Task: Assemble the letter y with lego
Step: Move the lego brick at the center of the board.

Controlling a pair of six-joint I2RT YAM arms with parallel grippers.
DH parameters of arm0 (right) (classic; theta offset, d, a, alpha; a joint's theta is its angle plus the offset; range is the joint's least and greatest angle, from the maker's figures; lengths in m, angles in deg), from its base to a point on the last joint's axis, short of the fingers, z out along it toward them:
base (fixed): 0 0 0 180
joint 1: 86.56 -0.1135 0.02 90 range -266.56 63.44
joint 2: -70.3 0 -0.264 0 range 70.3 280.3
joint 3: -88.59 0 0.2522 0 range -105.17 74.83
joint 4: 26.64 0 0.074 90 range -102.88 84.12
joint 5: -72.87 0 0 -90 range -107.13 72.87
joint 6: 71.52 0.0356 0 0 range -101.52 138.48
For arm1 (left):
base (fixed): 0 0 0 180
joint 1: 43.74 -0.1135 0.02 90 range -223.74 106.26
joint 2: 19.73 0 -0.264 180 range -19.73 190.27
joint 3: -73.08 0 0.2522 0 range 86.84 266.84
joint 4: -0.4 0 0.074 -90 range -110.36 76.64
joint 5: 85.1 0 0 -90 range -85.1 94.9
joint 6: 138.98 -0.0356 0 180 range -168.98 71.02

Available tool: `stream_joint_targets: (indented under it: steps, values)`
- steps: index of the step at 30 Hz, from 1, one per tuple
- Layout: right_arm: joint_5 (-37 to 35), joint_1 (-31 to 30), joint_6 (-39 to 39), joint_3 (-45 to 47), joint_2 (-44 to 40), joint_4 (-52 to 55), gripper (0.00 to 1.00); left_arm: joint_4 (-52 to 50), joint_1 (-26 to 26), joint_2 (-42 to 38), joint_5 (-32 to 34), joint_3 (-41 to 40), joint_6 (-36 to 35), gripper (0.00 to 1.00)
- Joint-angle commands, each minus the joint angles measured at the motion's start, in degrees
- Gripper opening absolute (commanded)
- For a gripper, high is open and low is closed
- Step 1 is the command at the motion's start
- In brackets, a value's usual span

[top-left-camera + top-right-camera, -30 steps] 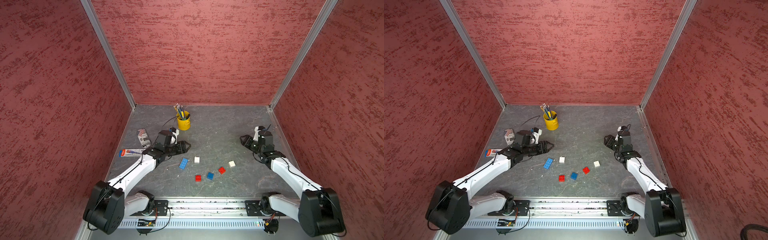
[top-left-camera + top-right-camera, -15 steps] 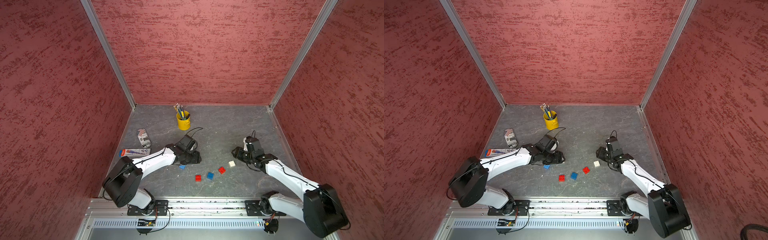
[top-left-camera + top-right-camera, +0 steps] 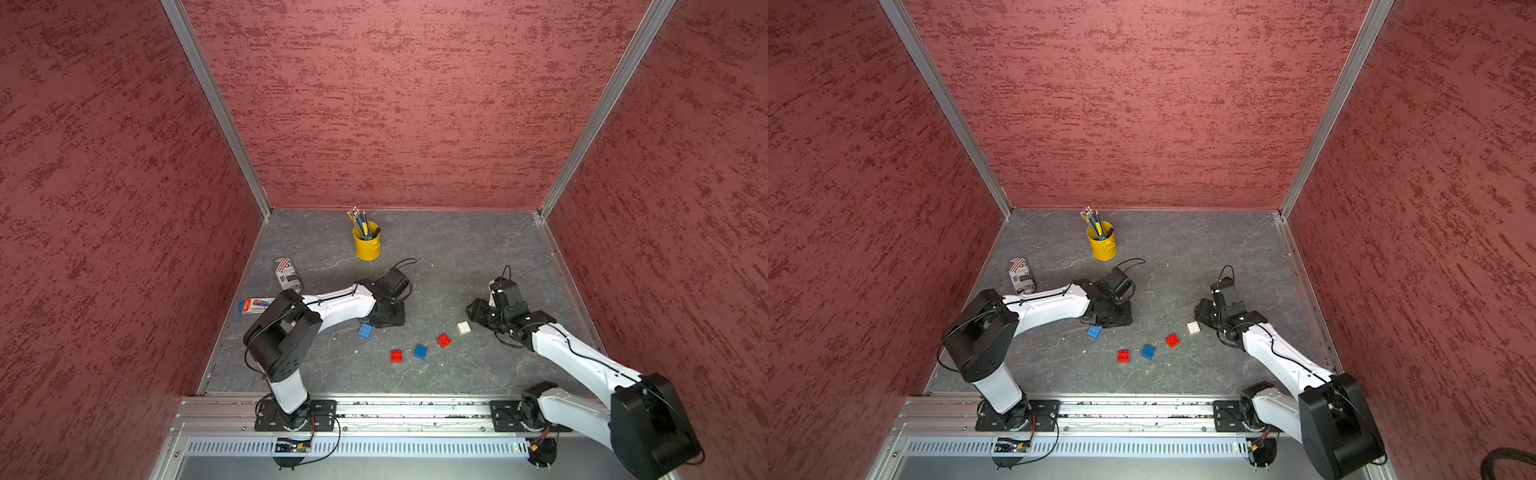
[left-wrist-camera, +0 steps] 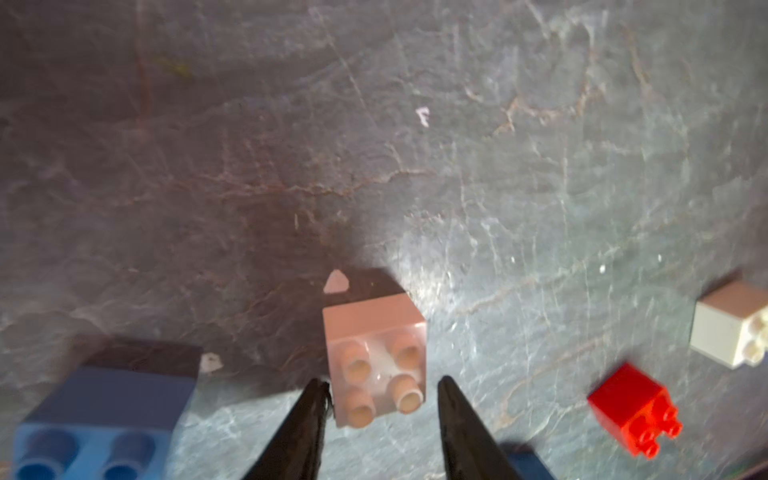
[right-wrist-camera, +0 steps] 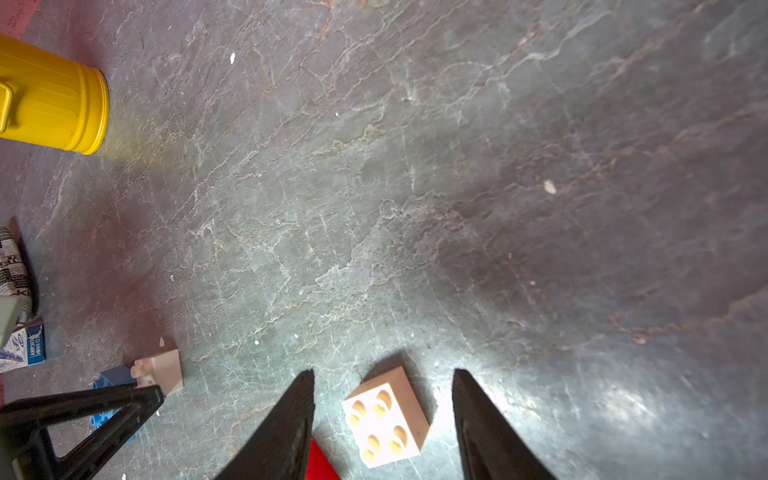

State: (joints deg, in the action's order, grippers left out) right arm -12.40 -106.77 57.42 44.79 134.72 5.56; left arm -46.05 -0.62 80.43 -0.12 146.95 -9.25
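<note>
Between the left claw (image 4: pixel 382 381) tips sits a white brick (image 4: pixel 376 357).

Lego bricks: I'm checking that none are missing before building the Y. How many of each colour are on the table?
Blue: 2, long blue brick and small blue brick.
Red: 2, red brick and another.
White: 2, white brick and one more in the left wrist view.
Total: 6.

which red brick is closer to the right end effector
The red brick beside the white brick, just by the right end effector; the other red brick lies farther away, past the small blue brick.
</note>
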Motion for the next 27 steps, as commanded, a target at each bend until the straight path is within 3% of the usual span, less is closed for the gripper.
stream_joint_targets:
  steps: [1,7,13,14,16,20,27]
  values:
    - [-1.7,-0.5,-1.3,0.4,-0.1,1.1,0.56,-1.1,0.4,2.6,1.6,3.2,0.6,0.39]
    - [-1.8,-0.5,-2.2,0.3,0.2,1.6,0.56,-2.1,0.6,7.6,1.7,9.8,-0.2,0.28]
    - [-1.0,-0.7,-3.2,0.0,2.0,2.5,0.55,-4.1,0.6,12.1,1.8,15.4,-1.9,0.28]
    - [-0.9,-0.8,-3.3,-0.1,2.3,2.7,0.55,-4.3,0.6,12.3,1.7,15.6,-1.9,0.29]
    - [-0.8,-1.1,-3.5,-0.2,2.6,3.0,0.55,-4.2,0.7,12.2,1.4,15.3,-1.8,0.43]
    - [-0.7,-2.7,-4.0,-0.9,2.0,4.1,0.55,-4.2,0.7,10.0,0.8,14.6,-1.8,0.55]
    - [0.0,-9.2,-6.4,-5.5,1.6,7.9,0.54,-4.1,0.6,2.0,0.1,11.4,-2.7,0.59]
